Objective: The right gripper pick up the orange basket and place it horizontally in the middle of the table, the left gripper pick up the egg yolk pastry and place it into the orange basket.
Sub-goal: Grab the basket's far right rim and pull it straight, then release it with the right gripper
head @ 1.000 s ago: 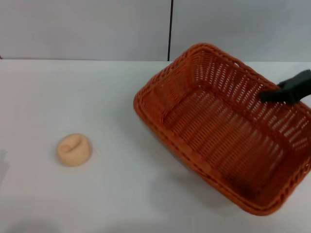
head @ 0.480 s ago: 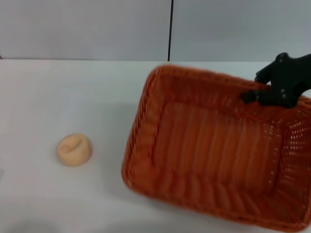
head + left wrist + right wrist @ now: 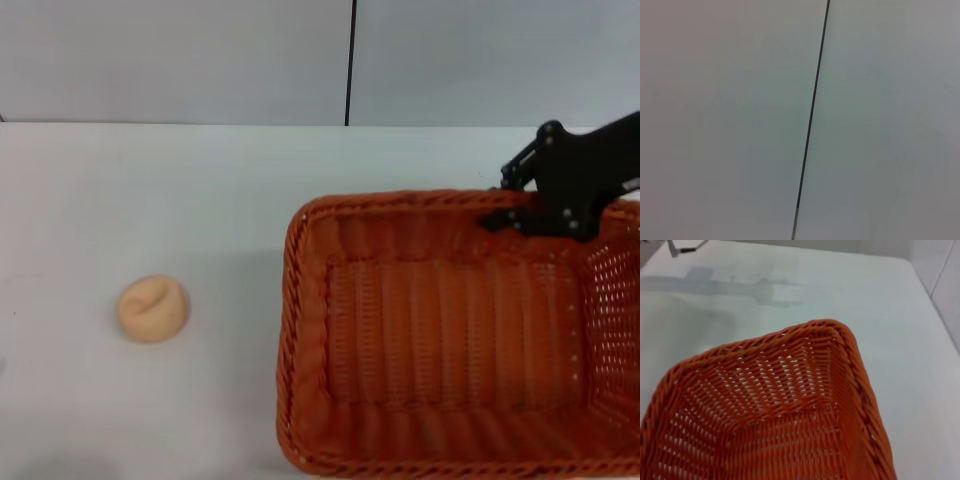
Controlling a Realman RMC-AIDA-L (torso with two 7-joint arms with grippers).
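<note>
The orange basket (image 3: 303,330) lies with its long side across the white table (image 3: 150,190), right of centre, and its near and right edges run out of the head view. My right gripper (image 3: 512,218) is at the basket's far rim, near the right end, shut on that rim. The right wrist view shows one end of the basket (image 3: 785,390) close up, with bare table (image 3: 790,285) beyond it. The egg yolk pastry (image 3: 153,308), a small round tan bun, sits alone at the left of the table. My left gripper is out of view.
A grey wall with a dark vertical seam (image 3: 350,60) stands behind the table. The left wrist view shows only that wall and the seam (image 3: 812,115). Open tabletop lies between the pastry and the basket.
The right gripper has swung the basket round from a diagonal tilt to lie level with its long side across the table. The pastry has not moved.
</note>
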